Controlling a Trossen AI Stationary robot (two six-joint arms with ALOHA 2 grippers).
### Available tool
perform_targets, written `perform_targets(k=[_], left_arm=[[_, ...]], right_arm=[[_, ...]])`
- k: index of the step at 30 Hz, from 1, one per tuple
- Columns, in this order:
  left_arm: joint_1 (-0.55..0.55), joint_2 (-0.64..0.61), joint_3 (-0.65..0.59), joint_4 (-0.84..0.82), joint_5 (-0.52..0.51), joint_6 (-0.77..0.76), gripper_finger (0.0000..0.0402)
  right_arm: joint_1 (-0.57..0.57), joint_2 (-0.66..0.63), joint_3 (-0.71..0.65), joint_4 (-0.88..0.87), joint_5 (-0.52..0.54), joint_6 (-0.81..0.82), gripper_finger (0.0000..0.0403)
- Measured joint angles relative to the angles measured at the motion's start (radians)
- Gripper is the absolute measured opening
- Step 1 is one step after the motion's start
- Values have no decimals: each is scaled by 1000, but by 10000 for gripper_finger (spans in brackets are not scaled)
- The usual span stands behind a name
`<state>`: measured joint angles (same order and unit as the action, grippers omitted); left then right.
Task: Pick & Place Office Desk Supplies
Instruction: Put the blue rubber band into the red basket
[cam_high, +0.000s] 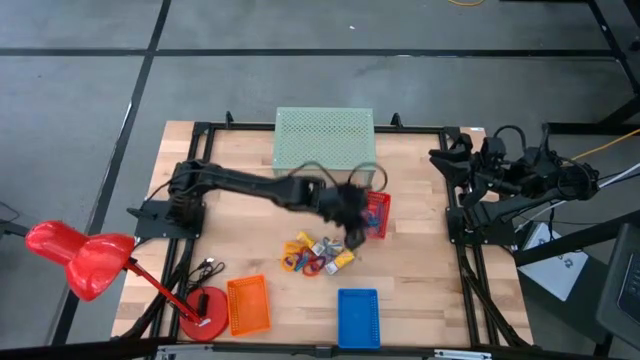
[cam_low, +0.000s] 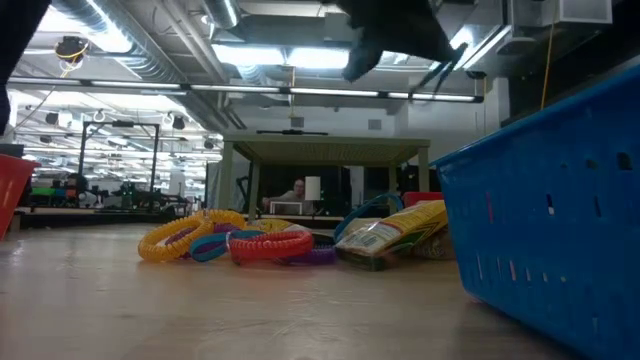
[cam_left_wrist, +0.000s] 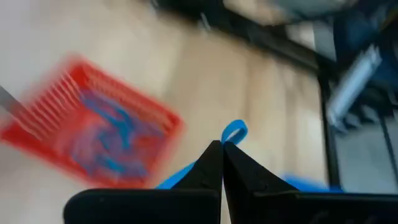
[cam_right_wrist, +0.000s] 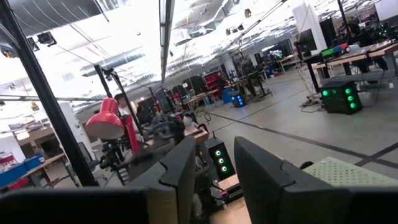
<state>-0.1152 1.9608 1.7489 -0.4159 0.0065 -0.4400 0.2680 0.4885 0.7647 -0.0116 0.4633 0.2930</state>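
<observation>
Currently the left gripper (cam_high: 352, 215) is out over mid-table, at the near-left edge of the red basket (cam_high: 378, 213). Its fingers (cam_left_wrist: 205, 171) are pressed together on a blue band (cam_left_wrist: 234, 131), whose loop sticks out past the tips; a thin band needs a full pinch. The red basket (cam_left_wrist: 93, 140) already holds blue and purple bands, so sorting looks to go by kind or colour, and this band probably belongs there. The gripper is not yet squarely over the basket; releasing now risks a miss.

Remaining supplies (cam_high: 318, 255) lie in a loose pile just near of the gripper: rings (cam_low: 270, 245), yellow-and-silver blocks (cam_low: 395, 235). The orange basket (cam_high: 248, 304) and blue basket (cam_high: 358, 318) sit along the near edge, presumably for those.

The right gripper (cam_right_wrist: 211, 171) is parked at the right edge, jaws apart, holding nothing.
</observation>
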Motion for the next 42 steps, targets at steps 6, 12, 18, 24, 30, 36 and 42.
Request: perform_targets(k=[6,12,18,24,30,36,42], left_arm=[[133,28,-12,56,13,64,2],[193,85,-10,105,102,85,3],[201,165,-10,168,208,59,3],[182,207,-11,190,215,31,2],[180,207,-10,218,215,23,3],[181,207,-10,232,215,14,4],[176,207,-10,233,237,23,20]], right_arm=[[0,0,0,13,-2,-1,114],[0,0,0,12,-8,-3,114],[0,0,0,12,-9,-14,114],[0,0,0,12,-10,-16,114],[0,0,0,12,-10,-16,114],[0,0,0,12,-10,-15,114],[0,0,0,12,-9,-16,114]])
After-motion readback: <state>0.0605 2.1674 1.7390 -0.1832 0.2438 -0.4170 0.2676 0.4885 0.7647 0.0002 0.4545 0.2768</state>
